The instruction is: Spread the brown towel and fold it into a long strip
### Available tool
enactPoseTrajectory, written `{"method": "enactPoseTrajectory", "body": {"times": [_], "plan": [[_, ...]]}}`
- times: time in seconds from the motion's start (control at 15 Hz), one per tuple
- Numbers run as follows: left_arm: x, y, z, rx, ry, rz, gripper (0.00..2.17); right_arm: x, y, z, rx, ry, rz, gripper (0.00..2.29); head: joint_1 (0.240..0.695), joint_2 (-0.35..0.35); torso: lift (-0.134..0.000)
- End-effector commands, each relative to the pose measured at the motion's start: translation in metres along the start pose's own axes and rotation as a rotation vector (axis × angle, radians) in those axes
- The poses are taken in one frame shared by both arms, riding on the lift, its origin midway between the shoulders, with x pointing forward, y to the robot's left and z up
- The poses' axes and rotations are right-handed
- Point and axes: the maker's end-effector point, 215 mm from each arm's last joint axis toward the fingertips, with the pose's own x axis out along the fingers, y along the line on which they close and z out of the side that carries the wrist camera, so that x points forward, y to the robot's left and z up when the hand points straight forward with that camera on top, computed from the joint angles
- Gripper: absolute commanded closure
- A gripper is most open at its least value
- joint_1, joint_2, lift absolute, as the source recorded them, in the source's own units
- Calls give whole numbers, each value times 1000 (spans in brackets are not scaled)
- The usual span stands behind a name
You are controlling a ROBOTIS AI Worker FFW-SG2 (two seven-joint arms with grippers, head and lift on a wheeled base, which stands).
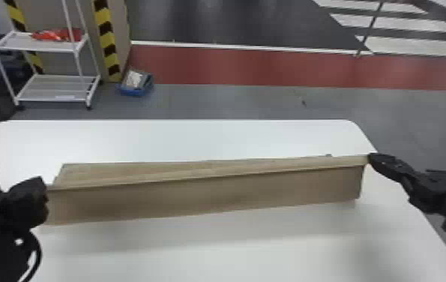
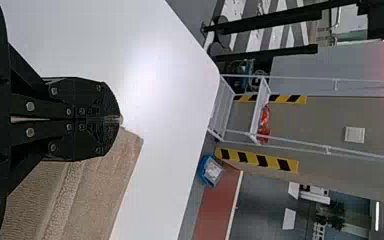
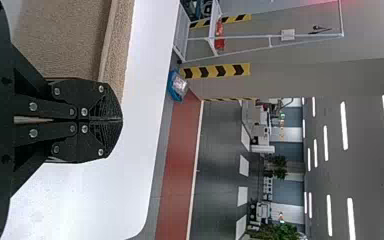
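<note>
White worktop with rounded far corners, standing on a grey floor. Both of my end effectors are at its sides, one at each end of the cloth. My left end effector has its fingers pressed together, pinching the left end of the towel's long upper edge. My right end effector is likewise pressed together, pinching the right end of that edge.

Between them the brown towel stretches lengthwise, its held edge raised like a ridge. One long panel hangs down on the near side; another part shows beyond the ridge, widest at the left and narrowing rightward. I cannot tell whether the near panel's lower edge touches the worktop.

Past the worktop, at the far left, a white rack holds something red on a shelf. Right of it come a black-and-yellow striped post edge and a blue bin on the floor, then a red floor band running rightward.
</note>
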Motion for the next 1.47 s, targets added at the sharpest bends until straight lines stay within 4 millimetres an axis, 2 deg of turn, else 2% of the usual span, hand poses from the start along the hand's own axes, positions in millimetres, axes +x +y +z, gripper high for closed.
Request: {"method": "enactPoseTrajectory", "body": {"times": [0.0, 0.13, 0.27, 0.53, 0.6, 0.73, 0.87, 0.93, 1.0, 1.07, 1.2, 1.33, 1.4], "plan": [[23, -7, -2, -3, 27, -5, 1312, 26, -8, -3, 1, 31, -1, 1480, 695, -103, -117], [36, -13, -4, 4, 39, -6, 1308, 49, 1, -8, -2, 62, 30, 1480, 695, -99, -117], [59, -26, -4, 8, 61, -15, 1308, 79, -1, -12, -18, 94, 25, 1480, 695, -89, -117], [84, -36, 5, -5, 20, -24, 1308, 103, 5, -28, -61, 123, 13, 1480, 695, -71, -117], [90, -36, 7, 0, 23, -17, 1308, 112, 5, -28, -81, 117, 15, 1480, 695, -68, -117], [91, -35, 11, -5, 8, -14, 1308, 115, 4, -26, -89, 112, 5, 1477, 695, -61, -117], [96, -38, 11, -2, 14, -25, 785, 122, 5, -21, -112, 100, -4, 1413, 695, -53, -117], [100, -40, 7, 3, 25, -29, 475, 126, 6, -21, -124, 98, -11, 947, 695, -52, -117], [104, -40, 2, 26, 32, -20, 137, 127, 3, -19, -133, 91, -28, 360, 695, -52, -117], [106, -41, 0, 51, 23, -14, 53, 128, 2, -18, -129, 89, -33, -2, 695, -51, -117], [106, -44, 25, 39, -98, -19, 56, 126, -5, -12, -139, 64, -58, 6, 695, -52, -117], [99, -37, 57, 17, -241, -19, 63, 119, -14, -13, -128, 57, -74, 56, 695, -53, -117], [99, -32, 66, 21, -280, -9, 63, 115, -18, -14, -126, 53, -81, 60, 695, -54, -117]]}}
